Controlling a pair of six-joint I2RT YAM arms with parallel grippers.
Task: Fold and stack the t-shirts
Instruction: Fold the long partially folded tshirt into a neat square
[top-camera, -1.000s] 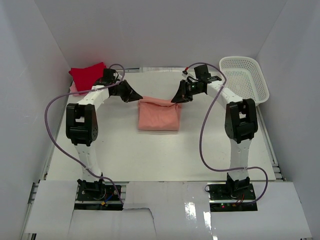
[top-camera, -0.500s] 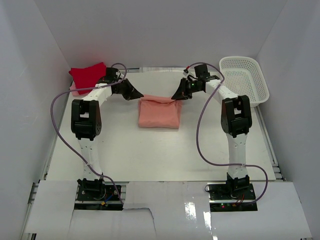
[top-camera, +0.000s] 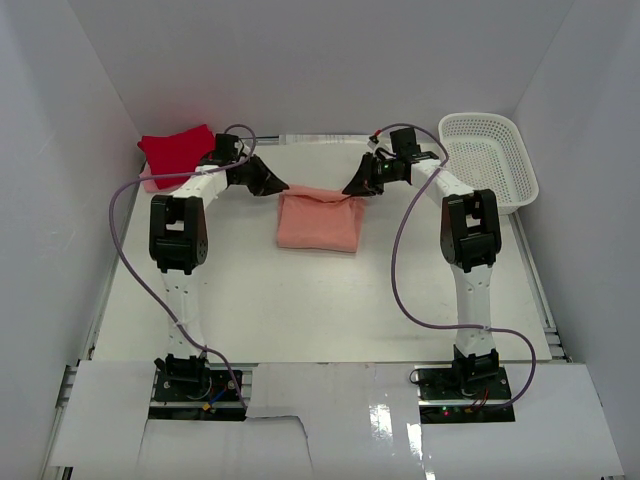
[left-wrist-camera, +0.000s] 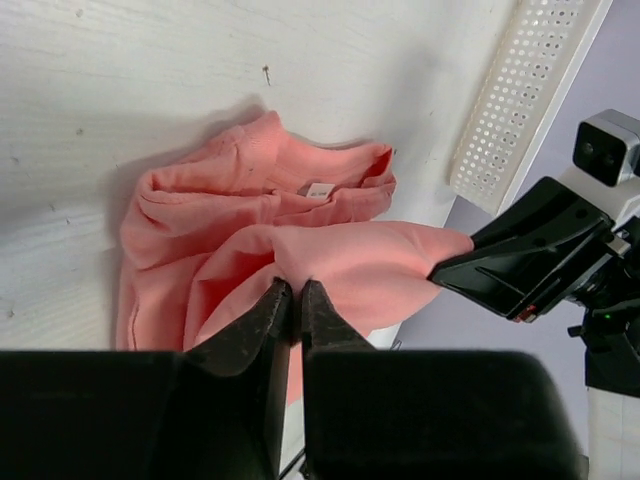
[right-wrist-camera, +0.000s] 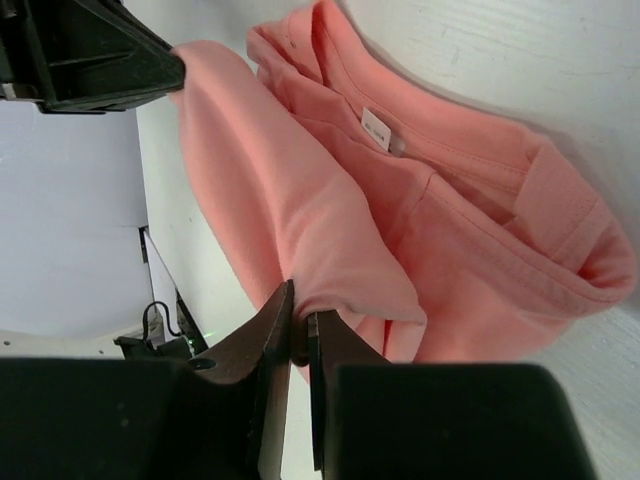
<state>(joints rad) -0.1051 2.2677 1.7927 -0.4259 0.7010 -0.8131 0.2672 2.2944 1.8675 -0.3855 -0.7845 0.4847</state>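
At the far left corner of the white table (top-camera: 300, 310), a bright red t-shirt (top-camera: 175, 148) lies folded near the wall, a sliver of pale pink t-shirt (top-camera: 147, 180) showing at its near edge.

Just to its right, the left gripper (top-camera: 281, 189) reaches toward the table's middle, its jaws narrowed to a pinch on the far left corner of the salmon-pink t-shirt (top-camera: 318, 224). The left wrist camera shows the fingertips nipping a raised fold of that cloth (left-wrist-camera: 345, 265), the rest of the shirt spread on the table below.

The salmon-pink t-shirt sits at the centre of the table's far half, folded into a rough rectangle, its far edge lifted and stretched between the two grippers. A small white label (right-wrist-camera: 376, 128) shows at the neckline.

The right gripper (top-camera: 351, 191) mirrors the left at the far right corner, jaws likewise closed tight on a fold, as its wrist camera shows (right-wrist-camera: 300, 318).

At the far right, a white lattice basket (top-camera: 492, 190) rests tilted against the wall, well apart from the shirts.
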